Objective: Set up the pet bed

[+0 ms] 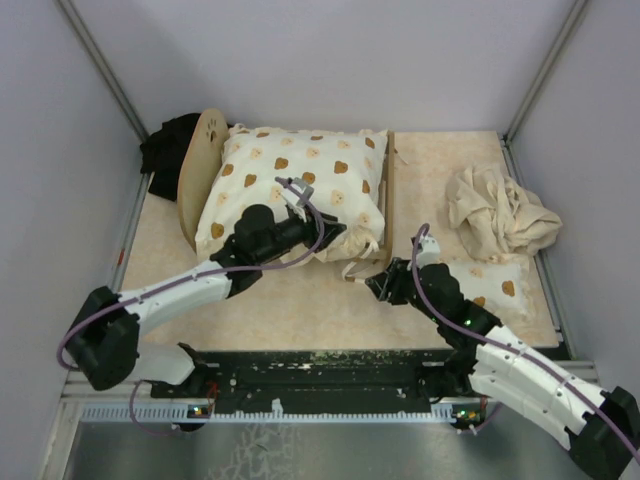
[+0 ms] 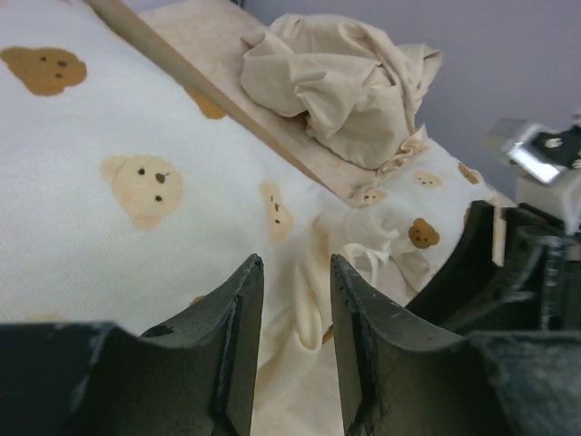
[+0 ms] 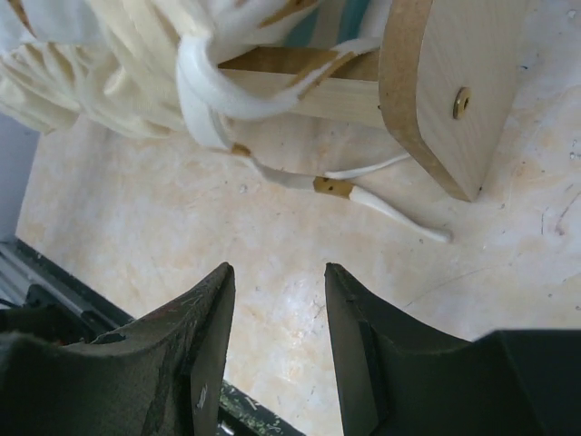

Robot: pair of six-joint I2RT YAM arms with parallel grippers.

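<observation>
From above, the pet bed [image 1: 203, 170] lies on the left half of the table [image 1: 300, 305], toward 10 o'clock from its middle, with the rounded headboard [image 1: 207, 140] at its 9 o'clock end and the footboard [image 1: 389, 190] at its 3 o'clock end. A cream cushion [image 1: 290, 185] printed with brown bear faces covers the whole frame. A crumpled beige cloth [image 1: 500, 212] sits at 3 o'clock, a small pillow [image 1: 497, 282] with the same print at 4 o'clock, and a black object [image 1: 168, 148] in the far-left corner behind the headboard. Your left gripper [image 2: 295, 268] hangs over the cushion's near-right corner; only its wrist view shows the jaws parted with nothing between them, just above the frilled edge, looking toward the cloth and small pillow at 1 o'clock. Your right gripper [image 3: 277, 272] is low beside the bed's near foot corner. Its wrist view shows what the top view hides: jaws apart and empty over bare table, a wooden leg [image 3: 436, 91] with a brass screw [image 3: 462, 102] at 1 o'clock, frills spilling over the side rail at 11 o'clock, and two white ties [image 3: 381, 202] lying on the tabletop.
</observation>
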